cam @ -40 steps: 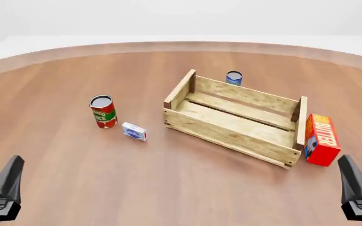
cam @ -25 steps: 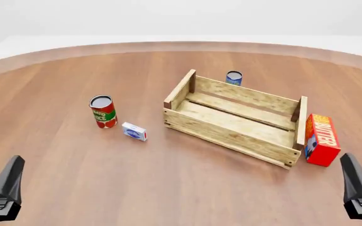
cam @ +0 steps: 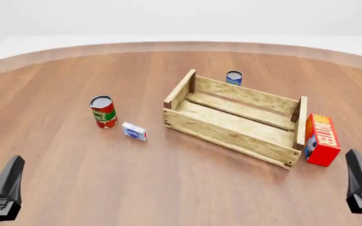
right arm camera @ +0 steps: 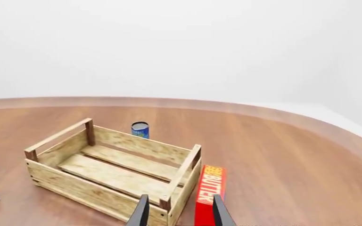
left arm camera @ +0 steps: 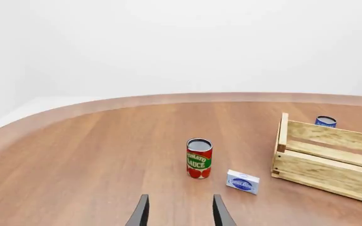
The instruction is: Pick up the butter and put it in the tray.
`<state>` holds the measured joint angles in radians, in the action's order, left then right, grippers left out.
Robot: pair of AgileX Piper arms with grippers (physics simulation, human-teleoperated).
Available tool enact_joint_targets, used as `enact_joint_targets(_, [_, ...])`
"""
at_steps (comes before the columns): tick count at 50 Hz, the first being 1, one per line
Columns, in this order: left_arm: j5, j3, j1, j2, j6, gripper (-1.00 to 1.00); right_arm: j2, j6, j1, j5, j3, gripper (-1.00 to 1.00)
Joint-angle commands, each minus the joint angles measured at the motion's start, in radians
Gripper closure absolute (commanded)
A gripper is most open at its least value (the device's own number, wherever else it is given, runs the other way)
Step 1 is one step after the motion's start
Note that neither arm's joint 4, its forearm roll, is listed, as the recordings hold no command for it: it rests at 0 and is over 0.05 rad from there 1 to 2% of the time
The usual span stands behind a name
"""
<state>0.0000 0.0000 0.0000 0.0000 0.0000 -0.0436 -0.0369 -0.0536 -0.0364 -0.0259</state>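
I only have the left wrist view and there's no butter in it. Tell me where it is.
Observer: The butter stands on the table beside the right end board of the tray, outside it.
Operator: Report what's inside the tray; I see only one corner.
Observer: Nothing; the right wrist view shows bare floor slats from end to end.
Operator: Give me the right hand's state.
Observer: The right hand is open and holds nothing, and the butter lies ahead of it.
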Motion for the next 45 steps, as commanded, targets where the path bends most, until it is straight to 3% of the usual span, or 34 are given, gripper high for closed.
enact_joint_targets(1, [0.0,0.0,0.0,0.0,0.0,-1.0,-0.057,-0.008,-0.022,-0.069,0.021,-1.0])
enact_joint_targets(25, [0.0,0.0,0.0,0.0,0.0,-1.0,-0.245,-0.011,-0.076,-0.237,0.026,-1.0])
enact_joint_targets(45, [0.0,0.0,0.0,0.0,0.0,-1.0,-0.514,-0.02,-0.113,-0.476,0.026,-1.0])
